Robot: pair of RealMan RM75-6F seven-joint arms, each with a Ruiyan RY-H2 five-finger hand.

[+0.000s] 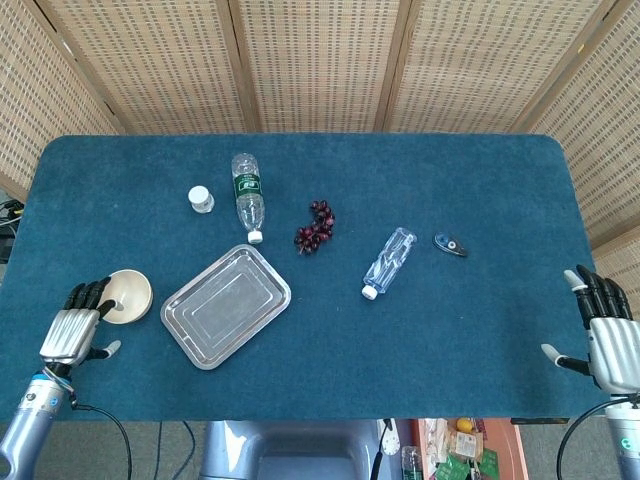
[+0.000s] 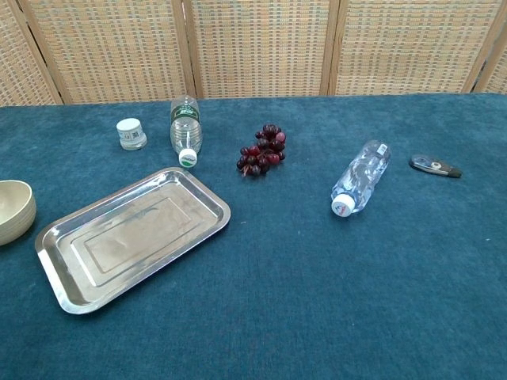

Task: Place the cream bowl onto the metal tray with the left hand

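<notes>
Left hand: our left hand [image 1: 72, 331] sits at the counter's near-left edge, back of the hand up, its fingers [image 1: 88, 294] extended and slightly fanned, holding nothing. The fingertips reach the cream bowl's near-left rim; we cannot tell whether they touch it.
Cream bowl: the cream bowl [image 1: 126, 296] stands upright on the counter [image 1: 480, 180], just ahead and to the right of our left fingers. The chest view shows only its right part at the left border.
Key relation: bowl, then tray, lie in a line running rightward from our left hand, so we judge that the carry is a short move to the right. The right hand is far off across the counter.
Metal tray: the metal tray [image 1: 226, 306] lies empty just right of the bowl, apart from it, its long axis slanting from near-left to far-right.
Other things: behind the tray lie a small white jar [image 1: 201, 199], a bottle with a green label [image 1: 247, 196] and grapes [image 1: 315, 227].
Right hand: our right hand [image 1: 608, 343] hovers above the near-right edge, fingers spread, empty.
</notes>
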